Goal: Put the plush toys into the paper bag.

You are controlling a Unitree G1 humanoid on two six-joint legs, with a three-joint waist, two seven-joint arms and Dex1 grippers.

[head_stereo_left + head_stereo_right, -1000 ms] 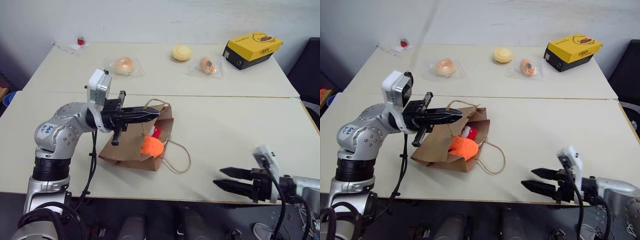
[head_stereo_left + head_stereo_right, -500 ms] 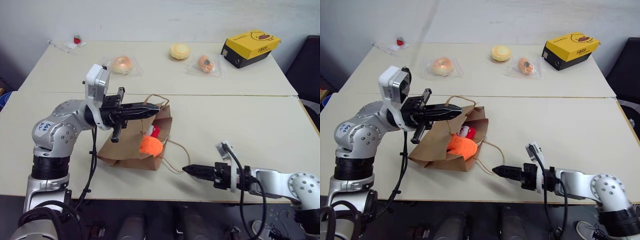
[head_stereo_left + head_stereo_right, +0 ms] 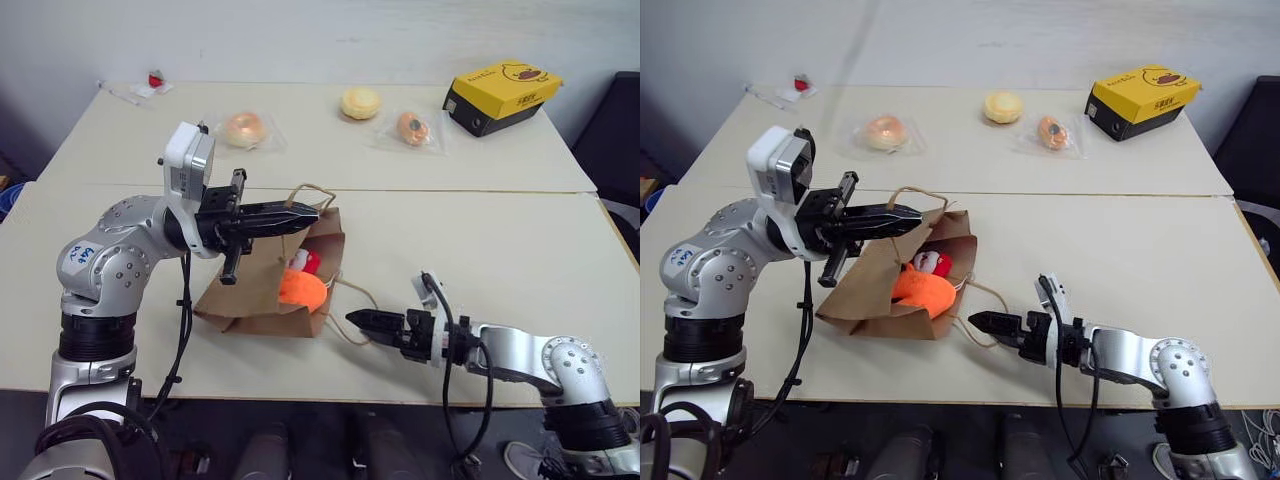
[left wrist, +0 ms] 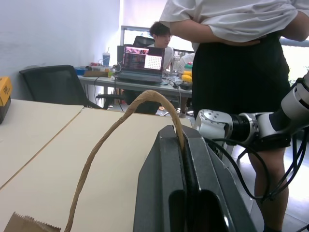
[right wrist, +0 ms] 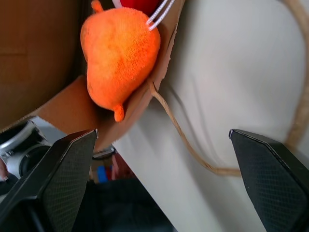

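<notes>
The brown paper bag point(image 3: 250, 290) lies on its side on the table, mouth facing right. In the mouth rests the orange plush toy point(image 3: 301, 288), with the red-and-white plush toy point(image 3: 310, 262) just behind it. My left gripper point(image 3: 308, 213) is shut on the bag's upper cord handle point(image 4: 111, 130) and holds it up off the table. My right gripper point(image 3: 358, 319) stands open low over the table, pointing at the bag's mouth, a short way right of the orange toy point(image 5: 120, 53). The lower handle point(image 5: 183, 140) lies on the table between its fingers.
Three pastries, two of them wrapped, and a yellow duck box point(image 3: 502, 92) sit along the far table. A small red item point(image 3: 154, 79) lies at the far left corner. A person point(image 4: 231, 63) stands beyond the table's right side.
My right arm has swung in from the front right edge toward the bag's mouth, with its open gripper rolled over. The left gripper has kept its hold on the handle.
</notes>
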